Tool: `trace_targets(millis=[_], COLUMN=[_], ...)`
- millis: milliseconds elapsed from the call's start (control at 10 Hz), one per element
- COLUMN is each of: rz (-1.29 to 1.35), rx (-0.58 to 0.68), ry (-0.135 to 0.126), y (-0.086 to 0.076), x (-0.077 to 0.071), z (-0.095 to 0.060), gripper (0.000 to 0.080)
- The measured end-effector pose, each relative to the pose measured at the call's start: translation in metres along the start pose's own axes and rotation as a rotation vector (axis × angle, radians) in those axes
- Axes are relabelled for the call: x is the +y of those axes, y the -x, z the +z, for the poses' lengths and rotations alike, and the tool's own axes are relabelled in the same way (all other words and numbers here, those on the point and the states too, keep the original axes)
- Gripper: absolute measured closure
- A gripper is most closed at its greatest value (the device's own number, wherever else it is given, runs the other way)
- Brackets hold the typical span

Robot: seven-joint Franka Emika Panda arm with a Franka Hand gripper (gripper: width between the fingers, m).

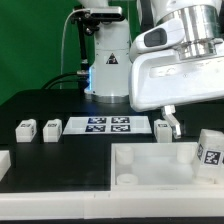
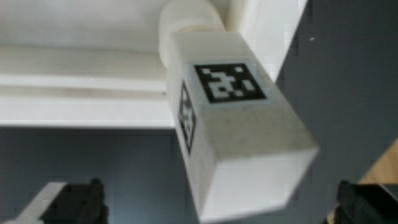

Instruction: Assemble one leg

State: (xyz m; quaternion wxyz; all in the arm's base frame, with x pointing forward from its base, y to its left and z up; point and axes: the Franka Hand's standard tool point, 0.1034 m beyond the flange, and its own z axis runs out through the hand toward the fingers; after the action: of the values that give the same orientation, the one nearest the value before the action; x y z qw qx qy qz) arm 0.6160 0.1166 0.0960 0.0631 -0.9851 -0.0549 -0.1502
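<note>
Though fingers (image 2: 75,205) are cropped, leg (image 2: 231,120) tilted, untouched between them

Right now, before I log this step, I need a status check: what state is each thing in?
Tray: flat on the table.
Marker board: flat on the table.
Gripper: open, one finger on either side of a leg.
Leg at gripper: tilted by the tray, ungripped.
Two legs, exterior view's left: lying loose.
Leg, exterior view's right: tilted at the tray's corner; whether it is seated, cannot tell.
</note>
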Motion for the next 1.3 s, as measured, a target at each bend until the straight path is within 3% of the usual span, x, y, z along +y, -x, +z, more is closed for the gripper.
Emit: trace_targets(millis=[300,500,1100,1300], rz=[0.01,0.014,0.042,0.06], rx=[-0.314,-0.43,-0.396,-0.397], ry=[-0.045,-0.064,-0.053,-0.05], y=[0.001,-0.002,-0.001,-0.001], x=[-0.002,0.001,0.004,0.004], z=[0.004,0.01,0.019,0.019], gripper=[0.015,0.015,0.015,0.0414])
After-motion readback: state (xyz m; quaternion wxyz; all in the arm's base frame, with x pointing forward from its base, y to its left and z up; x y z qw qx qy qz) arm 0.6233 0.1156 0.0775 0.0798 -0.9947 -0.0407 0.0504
